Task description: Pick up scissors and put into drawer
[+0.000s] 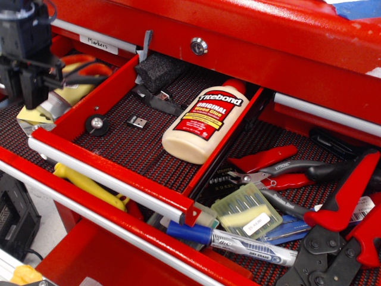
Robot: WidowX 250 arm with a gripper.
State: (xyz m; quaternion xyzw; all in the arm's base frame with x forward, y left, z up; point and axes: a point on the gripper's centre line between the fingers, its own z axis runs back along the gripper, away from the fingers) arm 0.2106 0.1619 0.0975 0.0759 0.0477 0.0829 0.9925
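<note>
The scissors (89, 65) show their orange-red handle loops with dark grey trim at the upper left, just outside the left wall of the drawer (83, 98). Their blades run behind my black gripper (28, 89) and are mostly hidden. The gripper stands over the blade end of the scissors and looks shut on them, holding them above the mesh of the wider drawer on the left. The narrow red drawer is pulled open, with its silver bar handle (107, 173) across the front and a dark mesh liner.
Inside the drawer lie a Titebond glue bottle (205, 122), a black foam block (158, 68), a small round knob (96, 124) and a tiny black part (137, 121). Yellow notes (36, 114) lie below the gripper. Red pliers (268, 159), a marker (250, 244) and crimpers (345, 202) fill the lower right drawer.
</note>
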